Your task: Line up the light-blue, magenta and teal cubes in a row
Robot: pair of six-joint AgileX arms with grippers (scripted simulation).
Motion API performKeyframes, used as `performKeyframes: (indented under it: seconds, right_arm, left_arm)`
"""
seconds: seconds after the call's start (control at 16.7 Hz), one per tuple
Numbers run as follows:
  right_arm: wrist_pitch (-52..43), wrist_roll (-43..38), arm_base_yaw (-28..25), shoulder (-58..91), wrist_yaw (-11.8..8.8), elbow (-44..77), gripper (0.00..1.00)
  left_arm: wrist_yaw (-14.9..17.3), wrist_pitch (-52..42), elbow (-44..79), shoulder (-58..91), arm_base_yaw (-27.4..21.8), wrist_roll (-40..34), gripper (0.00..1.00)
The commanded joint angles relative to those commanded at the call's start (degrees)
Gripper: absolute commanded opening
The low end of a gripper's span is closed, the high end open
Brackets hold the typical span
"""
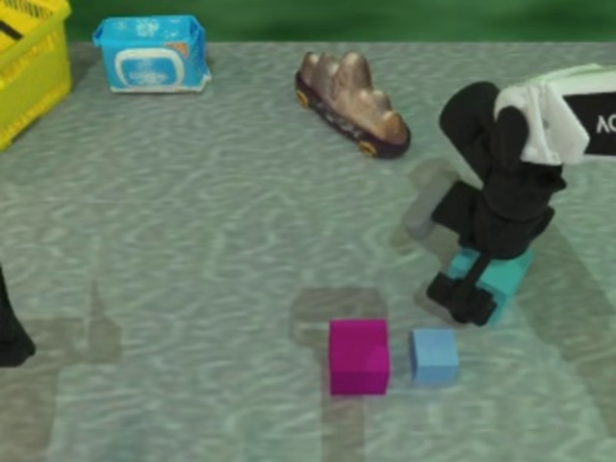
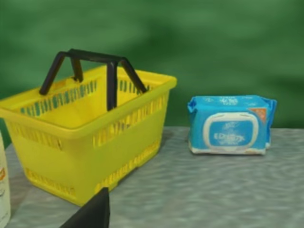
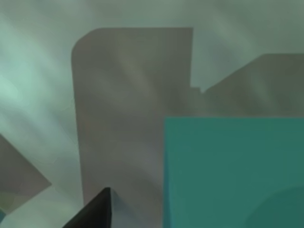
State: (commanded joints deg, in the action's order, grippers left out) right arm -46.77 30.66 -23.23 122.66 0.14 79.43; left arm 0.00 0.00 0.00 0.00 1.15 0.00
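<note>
Matte teal cube (image 1: 507,273) right of centre, right gripper (image 1: 469,289) over it, fingers open | matte magenta cube (image 1: 358,357) just beside smaller light-blue cube (image 1: 434,355), front | left gripper (image 1: 12,339) parked left edge, fingers unclear

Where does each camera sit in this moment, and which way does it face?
Top view: above the table, looking down on the magenta cube, light-blue cube and right gripper over the teal cube; left arm at the left edge.
Left wrist view: low, facing the yellow basket and wipes packet; one dark fingertip shows.
Right wrist view: close above the teal cube; one fingertip shows.
Shared: top and left wrist views both show the basket and packet.
</note>
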Motion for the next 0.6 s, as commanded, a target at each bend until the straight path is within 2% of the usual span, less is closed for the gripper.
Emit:
performKeyframes:
  seconds: [0.6]
  right_arm:
    - [0.0, 0.0, 0.0, 0.0, 0.0, 0.0, 0.25]
  left_arm:
    - [0.0, 0.0, 0.0, 0.0, 0.0, 0.0, 1.00]
